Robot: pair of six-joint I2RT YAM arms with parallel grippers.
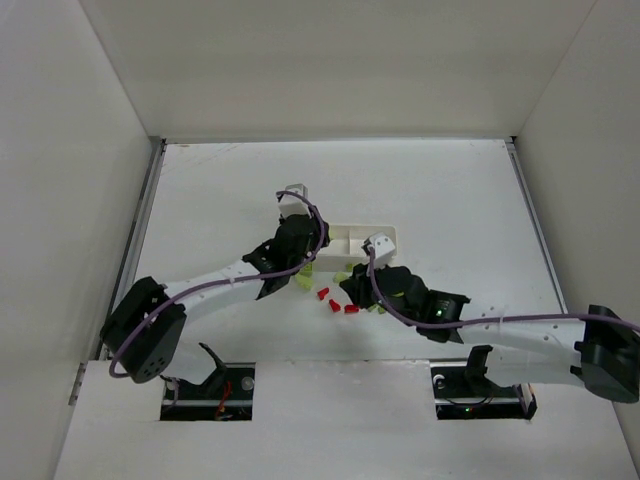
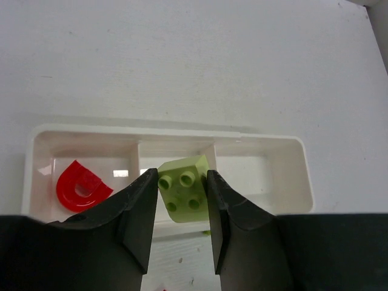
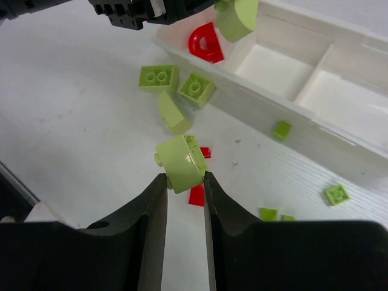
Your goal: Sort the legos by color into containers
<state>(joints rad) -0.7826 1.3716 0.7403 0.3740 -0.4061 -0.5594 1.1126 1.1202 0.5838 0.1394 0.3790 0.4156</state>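
The left end effector (image 2: 182,182) is clenched on a square pale green lego (image 2: 183,193) with four studs on top. It holds it over the white tray (image 2: 307,182), near the middle of the frame, in front of the middle box. A red arch lego (image 2: 68,189) already lies in the box at the left of that view. The box at the right looks bare.

The right end effector (image 3: 185,179) pinches a round-backed pale green lego (image 3: 180,160) near the middle of its view. This lego is off the desk (image 3: 73,121), not touching it. More loose legos (image 3: 159,77), pale green and red, lie on the desk just beside the tray's long wall.

These legos look light, hard and smooth, so they could slip. The flat sides are the best place to hold them, not the studs. The round one may twist out of a pinch, so a slow, steady carry seems wise.

No words or labels can be read anywhere.
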